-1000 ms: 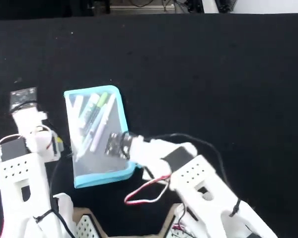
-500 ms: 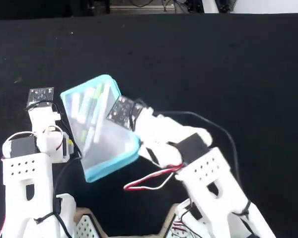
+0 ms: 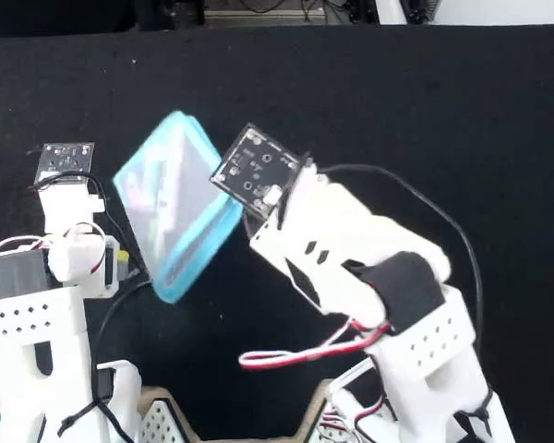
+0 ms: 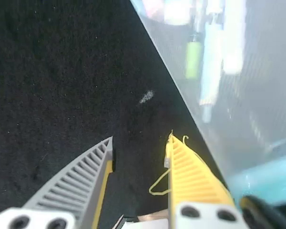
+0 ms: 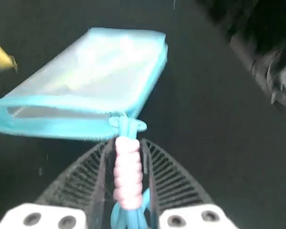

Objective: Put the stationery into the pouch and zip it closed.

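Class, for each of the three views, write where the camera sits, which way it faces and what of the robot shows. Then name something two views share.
High view: fixed above the table, looking down; the left arm, right arm and tilted pouch show.
Left wrist view: on the left arm, looking along its open left gripper at the table beside the pouch.
Right wrist view: on the right arm, looking along the right gripper, shut on the zip cord.
Shared: all three show the pouch.
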Tool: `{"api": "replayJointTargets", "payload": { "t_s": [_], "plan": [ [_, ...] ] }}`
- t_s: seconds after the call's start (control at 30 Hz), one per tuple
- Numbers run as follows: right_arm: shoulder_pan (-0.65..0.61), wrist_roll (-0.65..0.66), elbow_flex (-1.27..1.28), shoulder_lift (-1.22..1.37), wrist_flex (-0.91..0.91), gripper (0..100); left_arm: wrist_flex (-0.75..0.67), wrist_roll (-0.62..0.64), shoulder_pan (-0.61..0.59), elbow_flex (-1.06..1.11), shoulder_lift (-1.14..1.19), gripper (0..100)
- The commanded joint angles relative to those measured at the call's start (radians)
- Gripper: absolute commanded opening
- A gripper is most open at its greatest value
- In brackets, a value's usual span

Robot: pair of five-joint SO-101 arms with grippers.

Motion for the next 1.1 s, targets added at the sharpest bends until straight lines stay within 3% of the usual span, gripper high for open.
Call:
{"api": "replayJointTargets", "payload": {
  "t_s": [0.0, 0.17, 0.27, 0.5, 0.7, 1.07],
  "plan": [
    [-0.061, -0.008, -0.143, 0.002, -0.009, 1.0, 0.009, -0.011, 0.013, -0.056, -0.017, 18],
    [-0.098, -0.025, -0.148, 0.004, -0.118, 1.0, -0.051, -0.017, 0.005, 0.01, -0.015, 18],
    [-0.097, -0.089, -0.117, 0.002, -0.183, 1.0, -0.02, -0.02, -0.004, 0.015, -0.017, 18],
    [-0.095, -0.1, -0.104, 0.002, -0.272, 1.0, 0.0, -0.02, -0.084, -0.053, -0.014, 18],
    [-0.095, -0.196, -0.061, 0.002, -0.408, 1.1, -0.021, -0.015, 0.008, -0.007, -0.017, 18],
    [-0.101, -0.212, -0.051, 0.002, -0.486, 1.1, -0.021, -0.011, 0.091, -0.004, -0.017, 18]
  ]
}}
